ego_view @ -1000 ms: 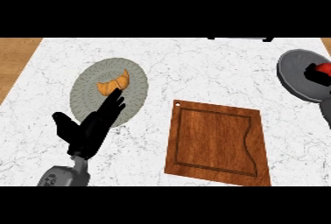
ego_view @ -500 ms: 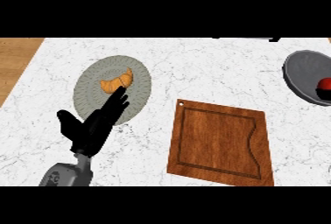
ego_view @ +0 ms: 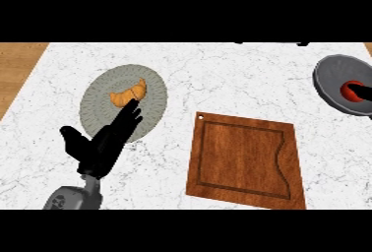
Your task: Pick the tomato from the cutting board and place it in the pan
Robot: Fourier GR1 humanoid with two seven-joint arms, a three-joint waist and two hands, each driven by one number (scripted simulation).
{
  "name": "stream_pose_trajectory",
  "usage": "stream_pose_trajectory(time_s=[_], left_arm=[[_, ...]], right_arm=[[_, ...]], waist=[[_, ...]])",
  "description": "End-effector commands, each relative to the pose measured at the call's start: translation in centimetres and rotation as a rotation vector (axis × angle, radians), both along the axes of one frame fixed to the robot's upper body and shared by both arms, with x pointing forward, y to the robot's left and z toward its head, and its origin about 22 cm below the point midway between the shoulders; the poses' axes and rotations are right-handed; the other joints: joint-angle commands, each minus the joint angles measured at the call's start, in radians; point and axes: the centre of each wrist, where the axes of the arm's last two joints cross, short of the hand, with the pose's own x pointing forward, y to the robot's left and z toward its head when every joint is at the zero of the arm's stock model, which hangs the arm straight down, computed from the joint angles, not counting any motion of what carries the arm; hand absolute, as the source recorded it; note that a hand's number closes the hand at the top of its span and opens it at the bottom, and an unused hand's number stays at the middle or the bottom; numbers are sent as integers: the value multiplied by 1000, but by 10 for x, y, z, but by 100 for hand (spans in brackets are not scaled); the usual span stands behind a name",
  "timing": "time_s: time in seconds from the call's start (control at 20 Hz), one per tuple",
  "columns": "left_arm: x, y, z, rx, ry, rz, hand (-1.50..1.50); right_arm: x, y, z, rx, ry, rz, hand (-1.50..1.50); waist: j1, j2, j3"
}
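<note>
Head view:
Tomato [ego_view: 353,90]: red, sits in the grey pan [ego_view: 335,78] at the right edge; a dark shape partly covers it.
Cutting board [ego_view: 243,161]: wooden, bare, on the white marble counter [ego_view: 218,78].
Left hand [ego_view: 102,145]: fingers straight and spread, holding nothing, fingertips over the grey plate [ego_view: 98,106] just below the croissant [ego_view: 129,94].
Right hand: state cannot be told.

One plate [ego_view: 102,115], one croissant [ego_view: 129,93], one cutting board [ego_view: 245,160], one pan [ego_view: 335,78], one tomato [ego_view: 354,90]

tomato [ego_view: 353,91] | still inside pan [ego_view: 334,74] | right robot hand [ego_view: 365,92] shifted rightward
</note>
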Motion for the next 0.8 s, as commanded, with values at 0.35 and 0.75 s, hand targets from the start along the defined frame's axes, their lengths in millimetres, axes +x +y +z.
stream_pose_trajectory(time_s=[0.35,0.75], left_arm=[[-13,13,-16,18,8,23,0],[-12,8,-14,20,18,39,0]], right_arm=[[-53,-43,-31,263,-193,175,-150],[-110,-79,-54,319,-209,340,-150]], waist=[[-14,-9,-5],[-32,-18,-7]])
